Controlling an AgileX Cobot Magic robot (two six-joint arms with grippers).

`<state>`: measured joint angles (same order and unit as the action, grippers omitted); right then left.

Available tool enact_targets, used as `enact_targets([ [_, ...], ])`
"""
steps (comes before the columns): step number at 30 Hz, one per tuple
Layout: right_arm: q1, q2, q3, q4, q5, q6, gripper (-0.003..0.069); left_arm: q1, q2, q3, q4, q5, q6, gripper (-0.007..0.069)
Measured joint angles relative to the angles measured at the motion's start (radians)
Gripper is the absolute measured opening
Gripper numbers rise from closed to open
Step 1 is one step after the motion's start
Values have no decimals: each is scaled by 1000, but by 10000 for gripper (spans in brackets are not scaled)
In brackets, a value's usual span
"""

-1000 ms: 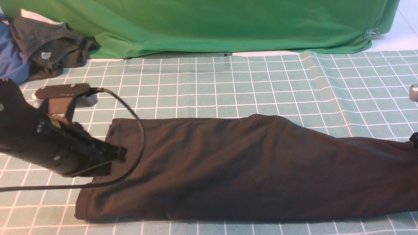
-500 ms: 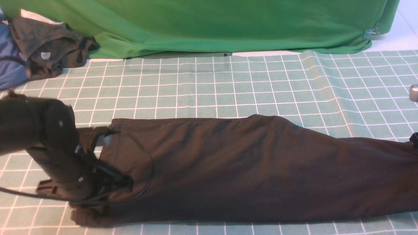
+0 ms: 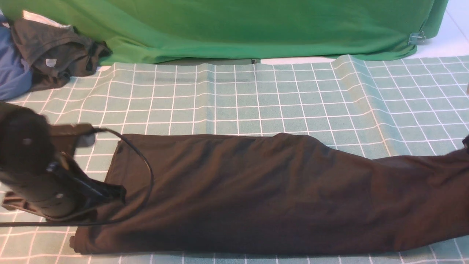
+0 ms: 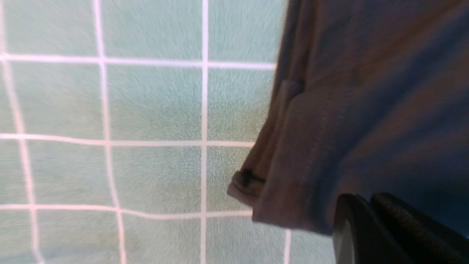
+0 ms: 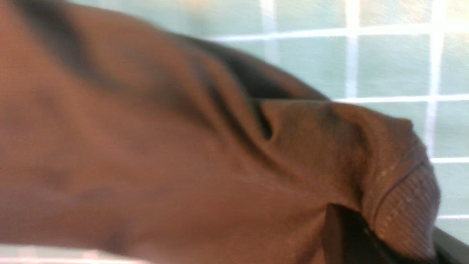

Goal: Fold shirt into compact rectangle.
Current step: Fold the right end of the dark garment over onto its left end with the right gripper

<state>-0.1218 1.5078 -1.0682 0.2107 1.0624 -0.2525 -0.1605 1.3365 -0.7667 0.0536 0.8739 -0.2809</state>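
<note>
Shirt (image 3: pixel 256 190) lies as one long dark band across the checked cloth (image 3: pixel 256 99) on the tabletop, running from the left arm out past the right edge of the front view. Its print and neck label are not visible. Left end effector (image 3: pixel 119 192) is clenched; it appears to pinch the hem end just in from the corner. Right end effector (image 5: pixel 392 249) grasps a ribbed edge (image 5: pixel 406 205) at the far end. Judged step: bring one end over the other to shorten the band. To do it well, lift both ends evenly with the cloth lightly taut, carry the moving end low and square to the long edges, and lay it flush so that no corner pokes out. The checked cloth is rucked behind the shirt, so dragging risks more wrinkles. The front view shows most of the band and its slanted far edge, but the right grip is almost off frame. The left wrist view shows stacked layers at the hem corner (image 4: pixel 253 190). Only the right wrist view shows the ribbing draped at the fingers.
</note>
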Motion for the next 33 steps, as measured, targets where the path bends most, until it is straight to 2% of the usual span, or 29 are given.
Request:
enact_targets([
  [6, 157, -73, -31, 105, 16, 22, 73, 0, -227, -1, 1, 77, 7, 7],
  [13, 469, -22, -217, 224, -33, 154, 73, 0, -422, -1, 1, 139, 6, 7],
  [18, 619, 84, -333, 232, -46, 218, 73, 0, -469, -1, 1, 158, 3, 7],
  [19, 675, 144, -388, 234, -65, 245, 73, 0, -484, -1, 0, 161, -1, 7],
  [27, 846, 435, -679, 325, -91, 277, 73, 0, -528, -1, -32, 167, -10, 7],
  [33, 921, 622, -879, 368, -93, 284, 73, 0, -553, -1, -40, 175, -11, 7],
])
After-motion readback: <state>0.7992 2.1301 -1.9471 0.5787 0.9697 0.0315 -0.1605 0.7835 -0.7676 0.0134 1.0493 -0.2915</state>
